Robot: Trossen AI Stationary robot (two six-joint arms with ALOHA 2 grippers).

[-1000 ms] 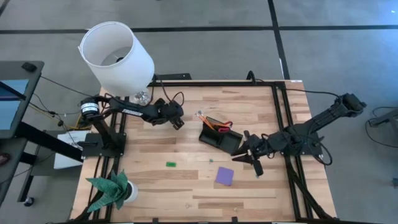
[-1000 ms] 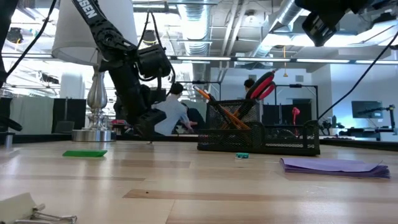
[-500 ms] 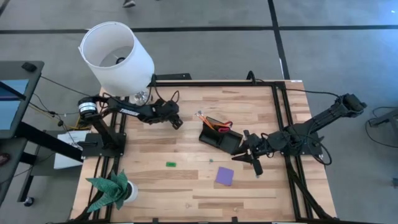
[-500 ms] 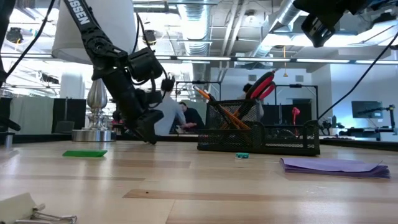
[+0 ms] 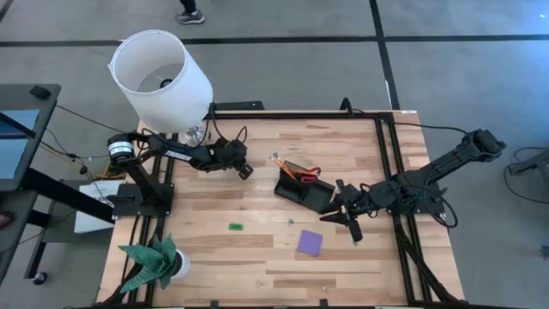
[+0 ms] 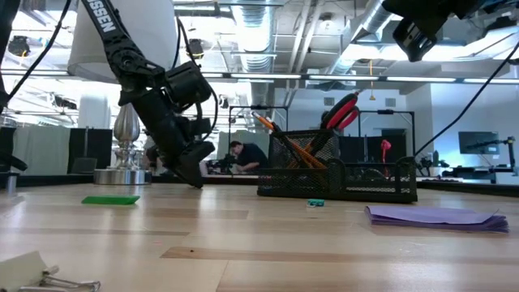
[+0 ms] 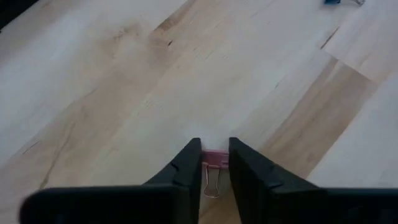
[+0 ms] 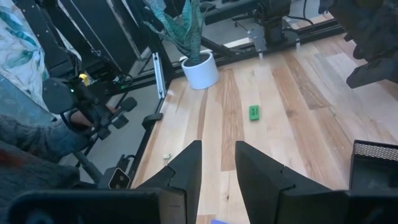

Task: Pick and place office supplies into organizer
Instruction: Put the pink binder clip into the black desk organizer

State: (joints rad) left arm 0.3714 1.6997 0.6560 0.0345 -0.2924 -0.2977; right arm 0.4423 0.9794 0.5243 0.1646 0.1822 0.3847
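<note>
The black mesh organizer point(image 5: 302, 185) stands mid-table on its base, with red-handled scissors point(image 5: 310, 172) and orange pencils point(image 5: 282, 162) sticking up out of it. A purple note pad point(image 5: 310, 242) and a small green piece point(image 5: 235, 227) lie flat on the wood. My left gripper point(image 5: 245, 170) is down at the table left of the organizer, shut on a small pink binder clip point(image 7: 214, 159). My right gripper point(image 5: 349, 221) hangs open just right of the organizer with nothing between its fingers point(image 8: 188, 167). My left gripper pinches the pink binder clip's body point(image 7: 215, 155) between its two fingertips. The fingers slant down at it from above. The clip lies on the table, its wire handle point(image 7: 211, 182) pointing back between the fingers.
A white-shaded lamp point(image 5: 159, 75) stands at the far left corner and a green paper plant in a white pot point(image 5: 155, 263) at the near left. A tiny blue piece point(image 5: 292, 221) lies near the organizer. Another binder clip point(image 6: 50, 277) lies at the near edge. A person sits beyond the table.
My left gripper has sunk toward the table and tipped further from straight down, staying left of the organizer. The person in the room behind has shifted.
</note>
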